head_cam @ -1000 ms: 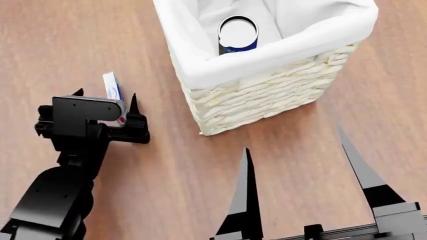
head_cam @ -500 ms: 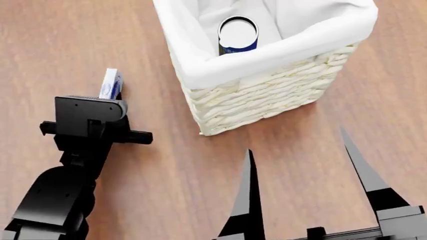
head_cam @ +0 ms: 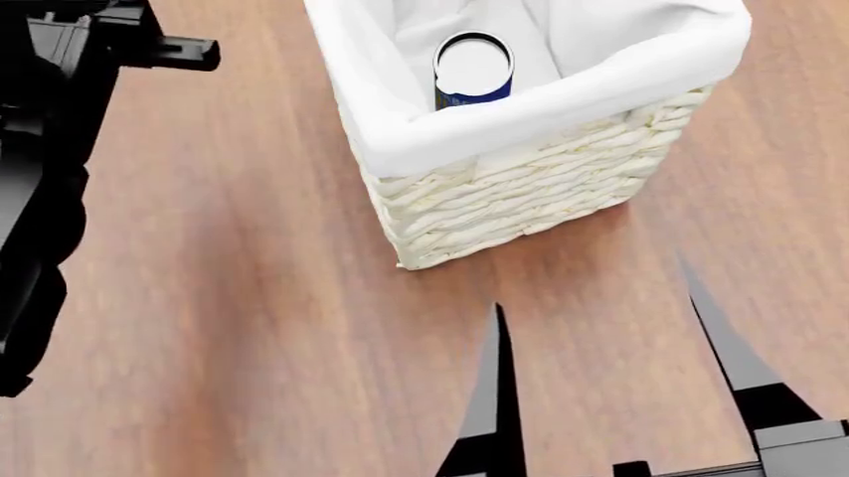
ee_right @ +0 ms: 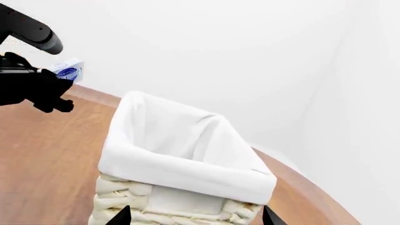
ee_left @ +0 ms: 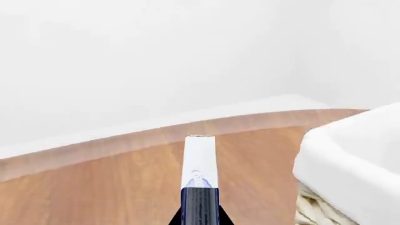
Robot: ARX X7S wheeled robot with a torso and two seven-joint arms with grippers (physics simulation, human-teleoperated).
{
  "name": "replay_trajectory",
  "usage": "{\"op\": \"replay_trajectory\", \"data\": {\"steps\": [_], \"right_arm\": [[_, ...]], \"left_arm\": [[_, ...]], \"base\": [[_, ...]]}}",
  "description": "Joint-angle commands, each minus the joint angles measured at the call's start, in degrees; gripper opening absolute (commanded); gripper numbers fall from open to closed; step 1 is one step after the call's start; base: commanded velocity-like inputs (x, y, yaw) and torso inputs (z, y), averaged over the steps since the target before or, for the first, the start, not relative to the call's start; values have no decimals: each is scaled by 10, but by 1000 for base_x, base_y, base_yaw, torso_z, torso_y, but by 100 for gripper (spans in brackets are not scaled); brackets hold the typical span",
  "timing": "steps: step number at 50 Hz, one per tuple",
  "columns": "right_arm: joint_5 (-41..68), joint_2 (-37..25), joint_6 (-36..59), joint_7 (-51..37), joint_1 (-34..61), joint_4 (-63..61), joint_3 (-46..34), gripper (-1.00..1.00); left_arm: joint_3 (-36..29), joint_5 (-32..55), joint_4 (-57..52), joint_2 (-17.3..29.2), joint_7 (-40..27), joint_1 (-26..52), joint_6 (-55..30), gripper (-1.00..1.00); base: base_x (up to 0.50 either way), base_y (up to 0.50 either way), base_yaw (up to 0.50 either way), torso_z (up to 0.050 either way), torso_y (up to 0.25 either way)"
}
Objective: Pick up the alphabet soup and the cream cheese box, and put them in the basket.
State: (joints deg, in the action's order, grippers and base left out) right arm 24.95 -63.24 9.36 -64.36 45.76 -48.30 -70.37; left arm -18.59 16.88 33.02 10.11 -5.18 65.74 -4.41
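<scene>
The cream cheese box (ee_left: pixel 200 174), white over blue, shows edge-on in the left wrist view with my left gripper (ee_left: pixel 200 219) shut on it. The right wrist view shows the same box (ee_right: pixel 68 72) held up in the air, off to one side of the basket (ee_right: pixel 181 159). In the head view the box is hidden, and only the raised left arm (head_cam: pixel 54 119) shows at the far left. The alphabet soup (head_cam: pixel 474 68) stands upright inside the basket (head_cam: pixel 531 199). My right gripper (head_cam: pixel 591 288) is open in front of the basket's near wall, holding nothing.
A wooden surface (head_cam: pixel 265 328) spreads around the basket. Its edge (ee_left: pixel 125 133) runs along a white wall. The basket's white cloth rim (ee_left: pixel 350 159) lies close beside the held box.
My left gripper has closed on the cream cheese box and lifted it off the wood, rising toward the head view's upper left. The right gripper has barely moved.
</scene>
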Motion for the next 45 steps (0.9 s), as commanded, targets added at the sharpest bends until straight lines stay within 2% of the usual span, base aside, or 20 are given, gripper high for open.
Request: {"op": "replay_trajectory", "data": {"steps": [1, 7, 12, 17, 23, 28, 39, 45], "right_arm": [[-2, 3, 6, 3, -1, -5, -2, 100], [0, 2, 13, 0, 0, -11, -1, 100], [-2, 8, 24, 6, 3, -12, -4, 100], [-3, 10, 17, 6, -1, -5, -5, 100], [-5, 8, 8, 6, -7, 1, -6, 100], [-7, 7, 4, 4, -11, 2, -6, 100], [-10, 6, 9, -1, -17, -4, -8, 100], [-8, 8, 12, -2, -16, -5, -7, 100]], "left_arm": [[-5, 15, -145, 28, -2, 56, -84, -100], [-19, 19, -146, 19, 24, 124, -101, -100], [-54, 26, -144, 11, 81, 148, -110, -100], [-72, 84, -94, -8, 190, 179, -142, -100], [-62, 152, -55, -23, 272, 218, -190, -100], [-78, 173, 11, -40, 343, 258, -214, -100], [-94, 193, 130, -68, 433, 292, -220, -100], [-110, 181, 176, -78, 449, 289, -198, -100]], "base": [[0, 0, 0, 0, 0], [0, 0, 0, 0, 0], [0, 0, -1, 0, 0], [0, 0, 0, 0, 0], [0, 0, 0, 0, 0], [0, 0, 0, 0, 0], [0, 0, 0, 0, 0], [0, 0, 0, 0, 2]]}}
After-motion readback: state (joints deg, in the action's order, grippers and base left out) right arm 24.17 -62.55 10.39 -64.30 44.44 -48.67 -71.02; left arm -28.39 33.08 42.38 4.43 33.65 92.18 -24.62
